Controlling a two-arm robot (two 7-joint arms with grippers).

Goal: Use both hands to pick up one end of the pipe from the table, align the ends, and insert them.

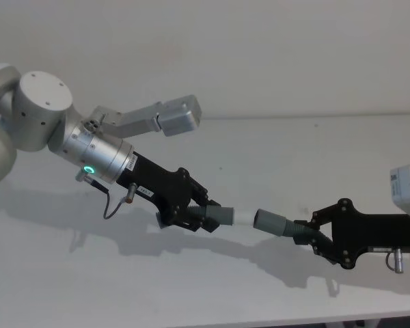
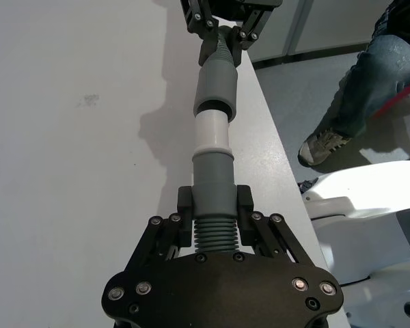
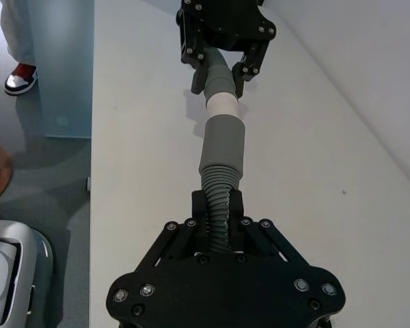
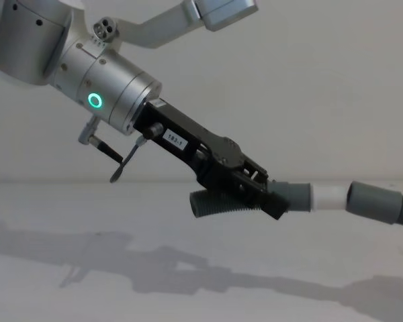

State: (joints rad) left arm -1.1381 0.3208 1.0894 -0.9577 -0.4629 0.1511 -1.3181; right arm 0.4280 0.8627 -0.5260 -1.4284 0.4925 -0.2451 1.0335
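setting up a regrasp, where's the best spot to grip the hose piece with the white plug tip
Grip the rear part of the smooth cuff, where it meets the ribs, closing from both sides across the hose, as the left gripper does. Ribs likely resist slipping, and this leaves the white plug tip free to enter the open grey cuff.

A person's leg in blue jeans (image 2: 369, 85) with a tan shoe (image 2: 321, 147) stands on the grey floor (image 2: 294, 96). Elsewhere, a red-and-white shoe (image 3: 19, 77) shows beside a pale blue panel (image 3: 60, 61).

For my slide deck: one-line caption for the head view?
Left tool and right tool hold pipe halves above the table, white plug tip entering grey cuff.
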